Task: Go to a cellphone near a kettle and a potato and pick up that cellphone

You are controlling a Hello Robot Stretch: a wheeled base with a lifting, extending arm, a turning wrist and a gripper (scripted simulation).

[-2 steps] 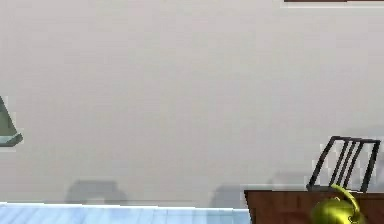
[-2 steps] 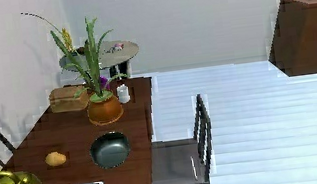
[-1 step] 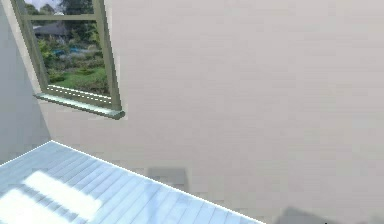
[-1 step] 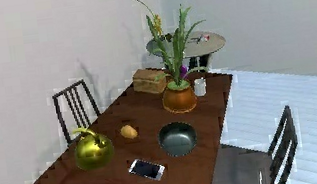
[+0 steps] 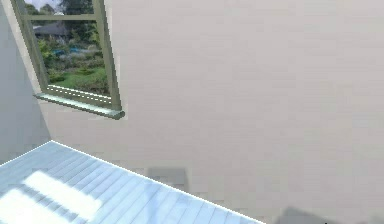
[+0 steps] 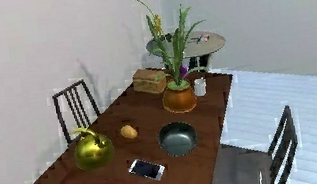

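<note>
Lying flat between kettle [image 6: 92, 149] and bowl [image 6: 178, 138], the cellphone [image 6: 147, 169] slants rightward, just before the potato [image 6: 128, 132]; I cannot tell the claw's state.

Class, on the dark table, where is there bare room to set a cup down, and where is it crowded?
Bare: the stretch between potato and wooden box; the near corner beside the kettle. Crowded: around the cellphone, between kettle and bowl.
</note>
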